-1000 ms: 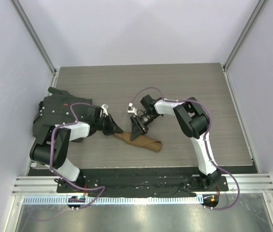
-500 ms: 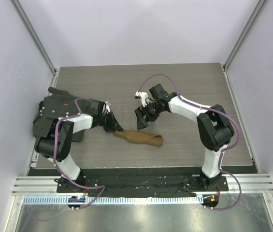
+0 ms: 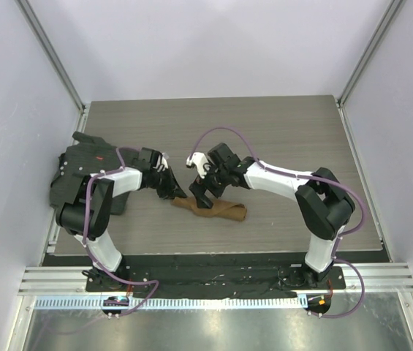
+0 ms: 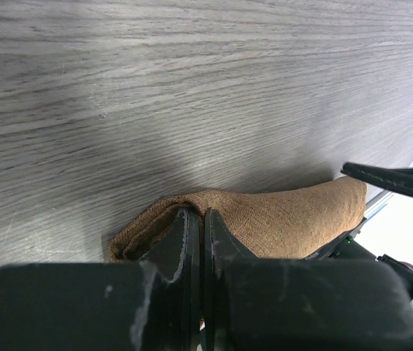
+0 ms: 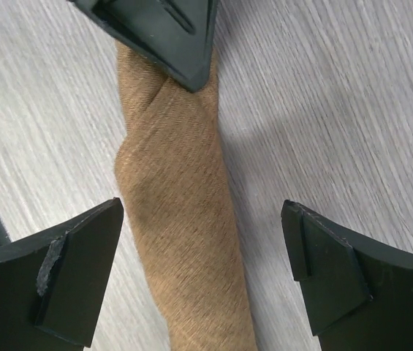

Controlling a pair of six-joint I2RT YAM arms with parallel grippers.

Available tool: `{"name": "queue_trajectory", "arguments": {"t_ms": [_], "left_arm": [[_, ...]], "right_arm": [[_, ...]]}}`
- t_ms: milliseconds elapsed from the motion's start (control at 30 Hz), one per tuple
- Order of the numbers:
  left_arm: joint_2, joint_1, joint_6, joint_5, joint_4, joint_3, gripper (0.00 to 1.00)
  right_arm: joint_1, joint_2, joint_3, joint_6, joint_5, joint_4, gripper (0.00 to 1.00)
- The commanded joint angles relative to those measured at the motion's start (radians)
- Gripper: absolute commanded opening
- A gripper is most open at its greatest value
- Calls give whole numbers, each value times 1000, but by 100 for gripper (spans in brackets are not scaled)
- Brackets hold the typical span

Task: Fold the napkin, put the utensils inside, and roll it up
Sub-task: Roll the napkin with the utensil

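Both arms meet over the rolled napkin (image 3: 215,212), one claw closed at its end, the other spread across it.

The left arm is folded tight, its forearm running out low over the tabletop (image 3: 286,124), and the left claw (image 3: 175,194) has its fingers (image 4: 184,238) together with the tips touching the napkin's (image 4: 279,219) end. Whether any cloth is nipped between them cannot be told. The right arm bends at an elbow out to its own side. Its forearm reaches across toward the other arm and its wrist is tipped down. The right claw (image 3: 202,197) stands wide apart, one finger (image 5: 74,274) on each side of the napkin (image 5: 180,219), and neither touches it. The roll lies directly beneath this claw, running lengthwise between the fingers toward the left claw's tip (image 5: 180,44). A dark mat (image 3: 82,172) lies behind the left claw, near that arm's elbow.
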Motion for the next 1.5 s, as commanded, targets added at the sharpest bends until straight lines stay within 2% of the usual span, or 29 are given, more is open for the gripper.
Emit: {"name": "queue_trajectory", "arguments": {"t_ms": [0, 333, 533, 800, 933, 1033, 1067, 1133, 1167, 1267, 1333, 1467], "left_arm": [[10, -3, 36, -33, -40, 28, 0], [32, -3, 42, -38, -57, 60, 0], [48, -3, 39, -43, -60, 82, 0], [65, -3, 33, -40, -68, 116, 0], [64, -3, 28, -41, -70, 132, 0], [53, -1, 27, -56, -91, 163, 14], [49, -1, 28, -72, -96, 171, 24], [38, 2, 28, -86, -117, 208, 37], [35, 5, 28, -96, -126, 220, 50], [15, 29, 34, -125, -171, 283, 67], [-13, 49, 39, -152, -191, 318, 71], [-77, 121, 51, -159, -224, 340, 77]], "right_arm": [[14, 35, 30, -22, -12, 40, 99], [28, 56, 15, -21, -12, 5, 88], [60, 42, -14, -7, 42, 14, 82], [80, 2, -96, 41, 132, 83, 81], [80, 19, -96, 71, 181, 83, 72], [80, 27, -99, 110, 246, 80, 62], [80, 27, -100, 128, 263, 82, 60], [77, 29, -102, 153, 310, 79, 54], [75, 29, -108, 166, 326, 80, 53], [54, 32, -111, 231, 370, 83, 47], [30, 30, -119, 286, 376, 86, 43], [-55, 24, -128, 344, 350, 92, 42]]}}
